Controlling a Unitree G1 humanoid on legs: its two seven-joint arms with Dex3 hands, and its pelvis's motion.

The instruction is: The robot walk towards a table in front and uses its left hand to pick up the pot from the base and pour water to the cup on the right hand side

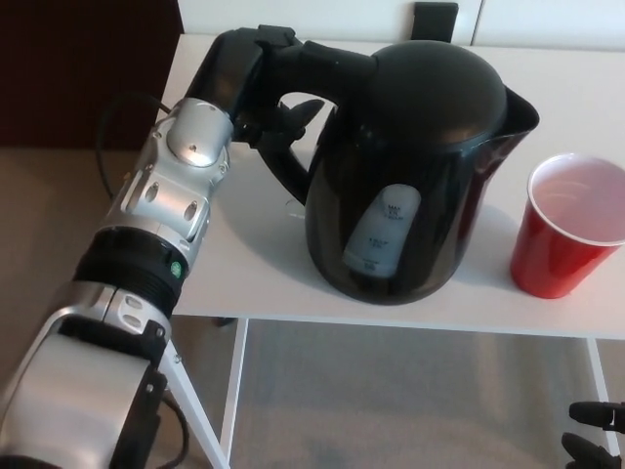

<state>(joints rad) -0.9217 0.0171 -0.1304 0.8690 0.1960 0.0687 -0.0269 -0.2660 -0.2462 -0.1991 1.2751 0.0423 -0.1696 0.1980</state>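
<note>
1. Dead centre on the white table (pixel 244 274) sits the electric kettle (pixel 410 166), glossy black, a rounded dome lid on top and a pale water-level window low on its front.
2. Spout juts out at 3 o'clock; the curved black handle (pixel 293 137) loops off at 9 o'clock. Whether a base sits beneath the kettle cannot be told.
3. Left hand (pixel 256 73) is wrapped on that handle, black fingers clamped over its top, thumb reaching through the loop.
4. Silver forearm (pixel 166 195) runs down to 7 o'clock and off the bottom edge.
5. Red plastic cup (pixel 564 234) stands upright at 3 o'clock of the kettle, near the spout side but apart from it.
6. Right hand (pixel 596 435) just peeks in at 5 o'clock, below the table edge; its fingers stand apart.
</note>
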